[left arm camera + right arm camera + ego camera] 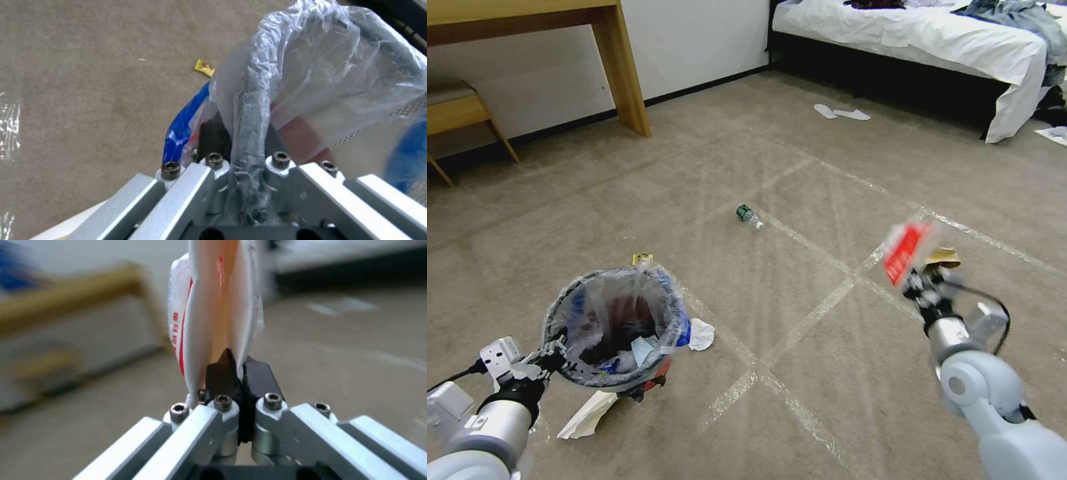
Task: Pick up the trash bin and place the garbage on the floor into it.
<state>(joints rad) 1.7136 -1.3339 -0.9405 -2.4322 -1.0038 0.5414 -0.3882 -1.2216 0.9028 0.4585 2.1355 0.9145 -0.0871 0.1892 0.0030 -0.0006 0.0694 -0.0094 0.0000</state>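
Left gripper (550, 352) low at near left, clamped tight on the bag-lined rim of the trash bin (617, 320), bin raised off the carpet (800, 200). Right gripper (912, 277) up at far right, pinched closed on a red-and-white carton (905, 251), carton standing above the fingertips. Between both grippers and farther ahead, a green-labelled bottle (748, 215). Just right of the bin, a white tissue (701, 335); beneath it, white paper (587, 415).

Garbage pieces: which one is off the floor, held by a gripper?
The red-and-white carton, pinched in the right gripper. The small bottle, crumpled tissue and brown paper scrap all lie on the carpet.
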